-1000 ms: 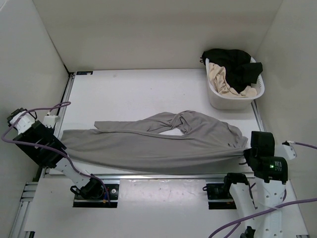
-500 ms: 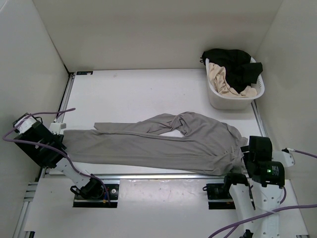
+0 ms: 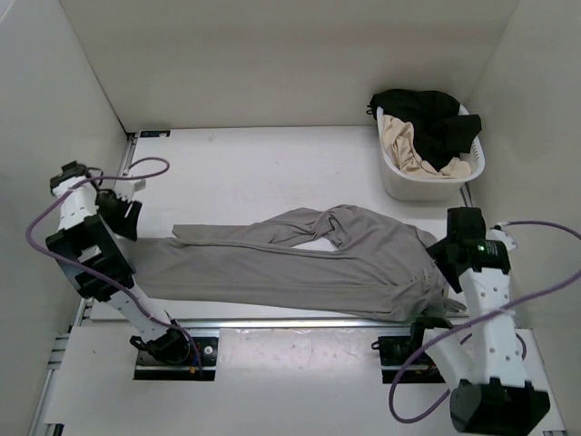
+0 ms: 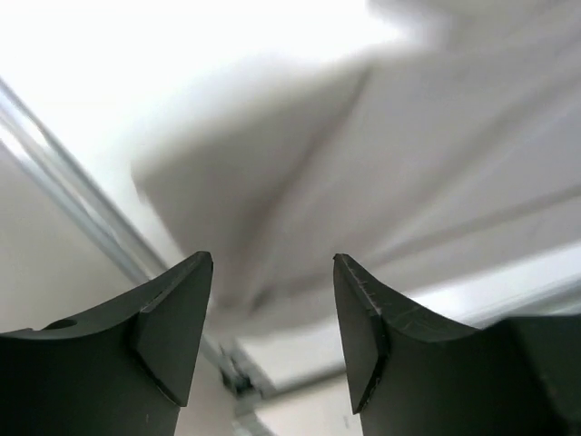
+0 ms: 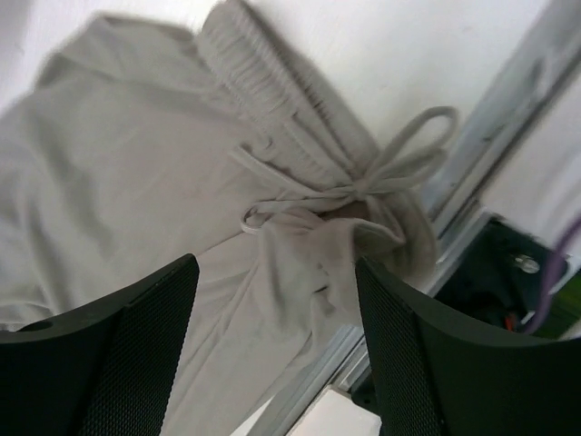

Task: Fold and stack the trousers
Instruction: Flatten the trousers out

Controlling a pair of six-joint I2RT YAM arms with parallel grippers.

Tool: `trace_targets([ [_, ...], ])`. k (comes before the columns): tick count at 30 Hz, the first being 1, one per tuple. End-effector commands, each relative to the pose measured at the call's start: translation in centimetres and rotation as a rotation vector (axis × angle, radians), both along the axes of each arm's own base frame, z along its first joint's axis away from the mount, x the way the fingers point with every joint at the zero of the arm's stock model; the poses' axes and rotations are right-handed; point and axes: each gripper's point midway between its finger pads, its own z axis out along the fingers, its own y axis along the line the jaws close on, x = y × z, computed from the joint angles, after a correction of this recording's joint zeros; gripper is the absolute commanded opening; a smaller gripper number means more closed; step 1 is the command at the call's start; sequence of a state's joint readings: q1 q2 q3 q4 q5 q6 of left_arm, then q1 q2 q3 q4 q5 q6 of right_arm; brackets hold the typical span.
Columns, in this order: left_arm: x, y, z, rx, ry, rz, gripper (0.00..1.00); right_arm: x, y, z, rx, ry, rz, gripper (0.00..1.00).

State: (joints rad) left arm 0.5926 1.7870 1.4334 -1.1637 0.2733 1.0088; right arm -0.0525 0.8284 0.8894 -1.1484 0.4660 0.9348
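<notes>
Left claw [image 4: 272, 263] above trousers [image 4: 408, 154] (blurred)

Your trousers [image 3: 290, 268] lie flat across the table [image 3: 254, 168], leg ends at 9 o'clock, waist at 3. The left gripper [image 3: 123, 218] hangs by the leg ends, the right gripper [image 3: 445, 259] by the waist. At 1 o'clock, a basket [image 3: 399, 182] holds a black garment [image 3: 427, 113] and a beige garment [image 3: 404, 145].
</notes>
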Motion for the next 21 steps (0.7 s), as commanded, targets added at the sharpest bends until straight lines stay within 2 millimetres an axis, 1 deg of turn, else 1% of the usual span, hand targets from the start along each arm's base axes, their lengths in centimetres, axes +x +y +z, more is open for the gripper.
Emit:
trace_targets([
  [1,6.5,-5.5,3.9,-0.101,-0.201,-0.056,0.69,3.3,1.9,-3.0,0.092,-0.002,0.111,0.75],
  [2,7.3,-6.6,3.1,-0.105,-0.185,-0.077,0.69,3.5,2.2,-3.8,0.11,0.017,0.107,0.75],
  [3,7.8,-7.8,2.6,-0.099,-0.169,-0.099,0.71,3.4,2.3,-5.1,0.124,0.063,0.108,0.75],
  [4,8.8,-9.5,1.1,-0.065,-0.126,-0.131,0.71,3.2,2.4,-6.5,0.137,0.097,0.083,0.75],
  [5,9.9,-11.1,0.4,-0.048,-0.13,-0.168,0.72,2.8,2.5,-7.5,0.146,0.118,0.065,0.75],
  [6,10.3,-11.4,-1.2,-0.038,-0.095,-0.171,0.72,3.1,2.3,-8.0,0.141,0.119,0.053,0.75],
  [7,10.6,-11.2,-2.0,0.003,-0.074,-0.15,0.72,3.2,2.3,-8.3,0.14,0.113,0.053,0.75],
  [8,10.9,-11.8,-2.7,0.015,-0.066,-0.169,0.72,3.2,2.1,-8.7,0.133,0.116,0.041,0.74],
  [9,10.9,-11.8,-4.0,0.006,-0.039,-0.159,0.72,3.2,2.2,-9.3,0.139,0.122,0.027,0.74],
  [10,11.2,-11.9,-4.4,0.014,-0.03,-0.166,0.72,3.1,2.2,-9.7,0.14,0.131,0.026,0.74],
  [11,11.1,-12.1,-4.9,0.024,-0.015,-0.173,0.72,3.1,2.2,-9.9,0.14,0.141,0.025,0.74],
  [12,10.9,-11.8,-5.5,0.037,-0.001,-0.17,0.74,2.8,2.2,-10.6,0.142,0.163,0.024,0.74],
  [13,10.5,-12.1,-6.4,0.047,0.03,-0.181,0.75,2.3,2.4,-11.2,0.152,0.187,0.025,0.74],
  [14,10.2,-11.9,-6.7,0.057,0.039,-0.2,0.77,2.3,2.4,-11.4,0.152,0.184,0.026,0.74],
  [15,9.3,-12.9,-7.8,0.051,0.074,-0.233,0.78,1.9,2.4,-11.8,0.156,0.201,0.016,0.75],
  [16,9.0,-12.8,-8.1,0.06,0.081,-0.241,0.78,1.9,2.4,-12.0,0.156,0.201,0.016,0.75],
  [18,7.6,-12.9,-9.4,0.075,0.136,-0.254,0.78,1.6,2.3,-12.3,0.15,0.206,-0.005,0.78],
  [19,7.2,-13.0,-9.6,0.073,0.145,-0.254,0.77,1.6,2.3,-12.3,0.15,0.206,-0.005,0.78],
  [20,6.7,-13.0,-10.1,0.068,0.165,-0.255,0.73,1.5,2.1,-12.4,0.14,0.215,-0.009,0.8],
  [21,6.4,-13.1,-10.3,0.066,0.175,-0.255,0.48,1.5,2.1,-12.4,0.143,0.212,-0.017,0.8],
])
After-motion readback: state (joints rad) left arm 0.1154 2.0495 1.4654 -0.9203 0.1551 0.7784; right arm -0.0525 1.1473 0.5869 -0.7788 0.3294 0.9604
